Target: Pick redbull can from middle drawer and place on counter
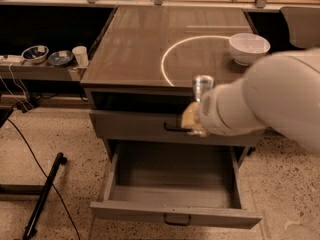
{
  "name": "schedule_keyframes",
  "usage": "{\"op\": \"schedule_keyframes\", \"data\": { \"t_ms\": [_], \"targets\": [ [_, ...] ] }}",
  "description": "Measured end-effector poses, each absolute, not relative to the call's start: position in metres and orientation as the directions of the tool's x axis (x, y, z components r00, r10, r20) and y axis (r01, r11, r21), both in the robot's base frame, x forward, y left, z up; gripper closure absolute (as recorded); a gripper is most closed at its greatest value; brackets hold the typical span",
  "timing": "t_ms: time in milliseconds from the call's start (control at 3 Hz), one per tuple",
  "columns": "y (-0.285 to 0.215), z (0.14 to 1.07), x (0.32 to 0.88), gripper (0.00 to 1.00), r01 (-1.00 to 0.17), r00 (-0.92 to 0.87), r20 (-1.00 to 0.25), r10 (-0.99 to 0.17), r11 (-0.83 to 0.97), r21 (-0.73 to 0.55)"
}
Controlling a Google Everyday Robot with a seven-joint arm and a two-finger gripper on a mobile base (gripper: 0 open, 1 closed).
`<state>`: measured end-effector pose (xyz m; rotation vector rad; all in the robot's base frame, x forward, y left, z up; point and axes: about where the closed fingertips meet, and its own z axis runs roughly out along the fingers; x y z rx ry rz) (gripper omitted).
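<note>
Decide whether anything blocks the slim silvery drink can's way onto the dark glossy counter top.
Nothing visible does. The claw holds the slim silvery drink can just before the front edge of the dark glossy counter top, above the open grey-brown drawer. The white round bowl sits farther right, aside from that path.

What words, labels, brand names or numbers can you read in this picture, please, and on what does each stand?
None can be read.
The redbull can, held in the jaws of the gripper before the front edge of the counter, above the open middle drawer: no lettering can be made out.
On the counter: only a white arc, no writing.
The white bowl and the shelf cup: no marks visible.
</note>
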<state>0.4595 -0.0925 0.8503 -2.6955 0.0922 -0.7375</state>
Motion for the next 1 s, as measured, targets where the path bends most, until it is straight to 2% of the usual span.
{"op": "schedule_keyframes", "data": {
  "t_ms": [333,667,1000],
  "targets": [
    [-0.069,0.891,0.494,1.0,0.029,0.859,0.499,-0.116,-0.961,-0.274],
    [-0.047,0.907,0.504,1.0,0.029,0.861,0.501,-0.086,-0.976,-0.216],
    [-0.046,0.913,0.51,1.0,0.023,0.859,0.504,-0.093,-0.976,-0.219]
  ]
}}
